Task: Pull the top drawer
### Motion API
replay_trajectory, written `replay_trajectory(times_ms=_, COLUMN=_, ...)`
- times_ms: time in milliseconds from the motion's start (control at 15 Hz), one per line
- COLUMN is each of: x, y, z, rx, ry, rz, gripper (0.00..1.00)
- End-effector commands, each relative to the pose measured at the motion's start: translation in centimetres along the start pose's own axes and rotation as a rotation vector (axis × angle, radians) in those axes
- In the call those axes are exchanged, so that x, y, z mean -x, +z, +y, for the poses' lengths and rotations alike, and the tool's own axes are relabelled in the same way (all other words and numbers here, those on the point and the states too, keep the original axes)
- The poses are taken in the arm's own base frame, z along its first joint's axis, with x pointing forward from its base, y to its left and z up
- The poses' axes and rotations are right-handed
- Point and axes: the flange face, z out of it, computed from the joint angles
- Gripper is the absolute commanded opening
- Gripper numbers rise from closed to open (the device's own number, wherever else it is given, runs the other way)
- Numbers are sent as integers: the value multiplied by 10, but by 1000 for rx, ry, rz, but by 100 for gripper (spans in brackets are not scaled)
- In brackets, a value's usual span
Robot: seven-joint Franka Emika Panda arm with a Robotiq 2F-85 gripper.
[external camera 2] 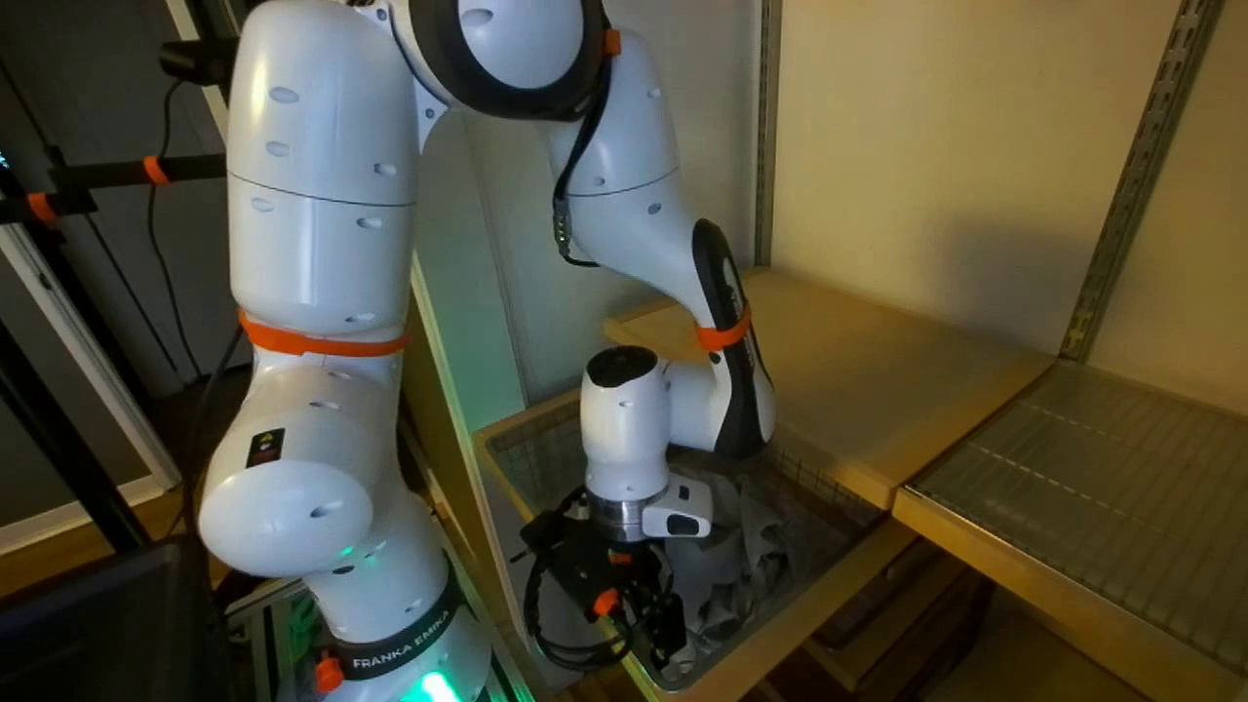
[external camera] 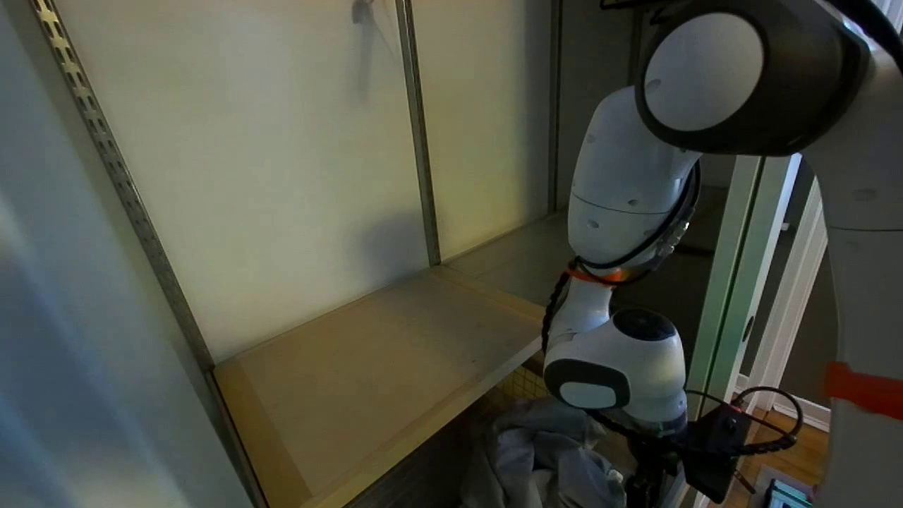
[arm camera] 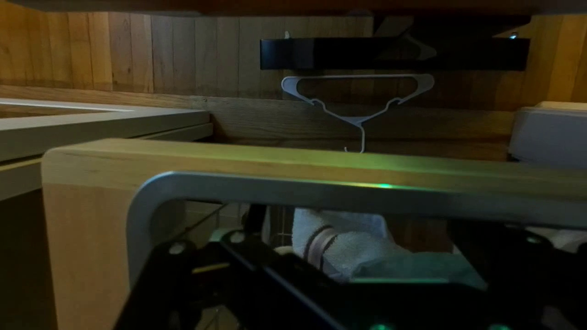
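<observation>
The top drawer stands pulled out from under the tan shelf, with a pale wooden frame around a wire basket. Its frame shows in an exterior view [external camera 2: 741, 668]. In the wrist view its pale front strip [arm camera: 275, 160] with a grey inner edge crosses the picture. My gripper [external camera 2: 663, 629] points down at the drawer, inside the frame close to the front strip. In the wrist view the gripper [arm camera: 362, 229] has its black fingers spread apart, their tips partly hidden behind the grey edge. Nothing is seen between them except cloth farther below.
Grey cloth [external camera 2: 741, 546] and a striped towel [arm camera: 321, 238] lie in the basket. The tan shelf [external camera: 381, 360] is above the drawer's back. A wire shelf [external camera 2: 1092, 487] and lower drawers [external camera 2: 877, 614] are beside it. A white hanger [arm camera: 357, 120] lies near the wooden floor beyond the strip.
</observation>
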Motion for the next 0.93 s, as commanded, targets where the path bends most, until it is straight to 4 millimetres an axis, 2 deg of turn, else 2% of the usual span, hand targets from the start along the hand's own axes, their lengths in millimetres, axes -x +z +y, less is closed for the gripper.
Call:
replay_trajectory(times_ms=0, x=2, y=2, z=3, rx=-46, ry=3, rz=-55, gripper=100)
replay_trajectory(times_ms=200, x=-11, y=-8, z=4, rx=-79, ry=37, rz=12, gripper=100)
replay_trajectory(times_ms=467, x=-44, y=-29, z=-15, rx=-155, ry=42, rz=135, gripper=100)
replay_trajectory(times_ms=733, x=-85, y=-75, z=-30, rx=-193, ry=34, rz=223, gripper=100)
replay_trajectory(times_ms=867, x=-98, y=-109, z=-34, rx=-175, ry=30, rz=223, gripper=100)
